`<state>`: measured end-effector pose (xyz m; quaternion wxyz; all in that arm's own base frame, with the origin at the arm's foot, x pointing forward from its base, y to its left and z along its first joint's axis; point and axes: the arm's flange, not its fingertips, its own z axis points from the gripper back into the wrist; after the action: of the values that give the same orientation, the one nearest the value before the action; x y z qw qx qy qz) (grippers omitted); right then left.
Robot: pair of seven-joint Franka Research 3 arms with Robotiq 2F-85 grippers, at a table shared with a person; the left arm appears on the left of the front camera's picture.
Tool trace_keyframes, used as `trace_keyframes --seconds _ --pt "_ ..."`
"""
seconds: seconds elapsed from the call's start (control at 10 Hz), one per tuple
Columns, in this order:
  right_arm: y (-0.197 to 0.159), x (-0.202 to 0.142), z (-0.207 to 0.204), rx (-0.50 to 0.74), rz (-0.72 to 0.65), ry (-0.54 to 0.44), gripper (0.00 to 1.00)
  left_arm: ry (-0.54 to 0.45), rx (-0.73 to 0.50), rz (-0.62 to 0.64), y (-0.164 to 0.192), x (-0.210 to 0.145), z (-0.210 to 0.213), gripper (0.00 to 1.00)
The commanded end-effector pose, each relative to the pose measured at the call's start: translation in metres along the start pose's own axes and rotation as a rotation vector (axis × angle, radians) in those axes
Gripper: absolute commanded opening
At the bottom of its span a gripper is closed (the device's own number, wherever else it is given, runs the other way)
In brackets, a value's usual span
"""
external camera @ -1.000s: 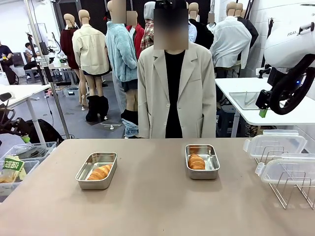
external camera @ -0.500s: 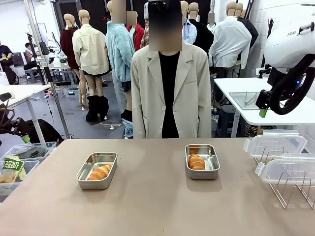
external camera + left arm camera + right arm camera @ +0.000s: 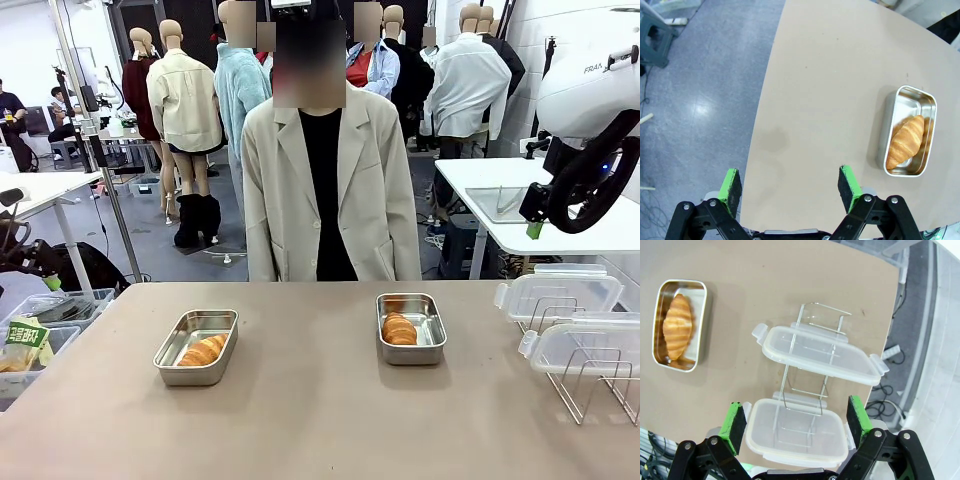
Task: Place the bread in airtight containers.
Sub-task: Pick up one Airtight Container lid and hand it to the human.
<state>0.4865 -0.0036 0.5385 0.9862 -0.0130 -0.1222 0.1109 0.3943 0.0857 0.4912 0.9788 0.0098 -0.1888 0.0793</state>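
Note:
Two shiny steel airtight containers stand open on the tan table, each with one golden ridged bread roll inside. In the front view the left container (image 3: 196, 346) holds bread (image 3: 203, 351) and the right container (image 3: 410, 328) holds bread (image 3: 399, 329). My left gripper (image 3: 789, 182) hangs open high above the table's edge, well away from its container (image 3: 912, 102) and bread (image 3: 905, 140). Above the lids, my right gripper (image 3: 796, 417) is open too, and its container (image 3: 701, 315) with bread (image 3: 677, 325) lies off to one side.
Two clear white-rimmed lids (image 3: 558, 297) (image 3: 585, 348) rest on a wire rack (image 3: 590, 385) at the table's right; both lids (image 3: 822, 354) (image 3: 797, 432) also lie below my right gripper. A person (image 3: 325, 190) stands at the far side. Bins (image 3: 40, 330) sit beside the table's left end.
The person has stepped toward picture left. Both arms, the containers and the bread have stayed where they were.

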Motion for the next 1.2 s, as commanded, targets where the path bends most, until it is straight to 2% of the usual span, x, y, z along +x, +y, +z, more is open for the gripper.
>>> trace_keyframes --seconds 0.0,0.9,1.0,1.1 --pt "0.000 0.001 -0.001 -0.022 -0.010 -0.005 1.00 0.003 0.000 0.002 0.001 0.000 0.001 1.00" --pt "0.000 0.001 -0.001 -0.022 -0.010 -0.005 1.00 0.003 0.000 0.002 0.001 0.000 0.001 1.00" --pt "0.000 0.000 0.000 0.000 0.000 0.000 1.00 0.003 0.000 0.002 0.001 0.000 0.001 1.00" --pt "0.003 -0.013 0.007 -0.046 0.071 0.028 1.00 0.003 0.000 0.002 0.001 0.000 0.001 1.00"
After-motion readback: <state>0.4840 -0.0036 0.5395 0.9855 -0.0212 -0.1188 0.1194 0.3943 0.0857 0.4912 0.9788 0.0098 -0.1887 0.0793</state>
